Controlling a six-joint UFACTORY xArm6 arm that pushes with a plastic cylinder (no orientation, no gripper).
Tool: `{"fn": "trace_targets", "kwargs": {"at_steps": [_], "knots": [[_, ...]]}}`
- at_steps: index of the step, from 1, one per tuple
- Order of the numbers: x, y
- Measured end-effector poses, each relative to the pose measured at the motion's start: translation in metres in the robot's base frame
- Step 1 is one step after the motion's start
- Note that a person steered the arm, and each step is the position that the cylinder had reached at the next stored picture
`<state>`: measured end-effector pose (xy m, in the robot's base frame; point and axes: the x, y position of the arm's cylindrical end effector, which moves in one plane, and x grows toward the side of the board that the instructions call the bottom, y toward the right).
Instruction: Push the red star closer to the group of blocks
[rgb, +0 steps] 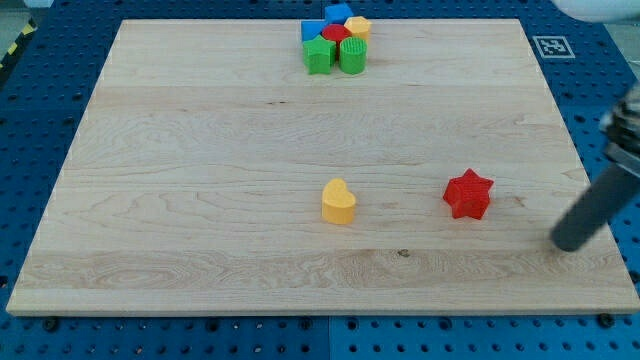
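Note:
The red star (468, 194) lies on the wooden board at the view's lower right. My tip (568, 241) rests on the board to the right of the star and slightly below it, apart from it. The group of blocks sits at the view's top centre: a blue block (338, 13), a second blue block (312, 30), a red block (336, 34), a yellow block (358, 26), a green block (319, 55) and a green cylinder (352, 54), packed together.
A yellow heart-shaped block (338, 202) lies alone at the lower centre, left of the red star. The wooden board (200, 150) sits on a blue perforated table. A fiducial marker (549, 45) is at the upper right.

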<state>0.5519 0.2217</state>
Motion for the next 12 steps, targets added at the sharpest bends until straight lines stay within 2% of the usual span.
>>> {"fn": "trace_targets", "kwargs": {"at_steps": [2,7,9,10,12], "knots": [[-0.021,-0.039],[-0.085,-0.193],[-0.098,-0.183],[-0.107,-0.156],[-0.14,-0.134]]}}
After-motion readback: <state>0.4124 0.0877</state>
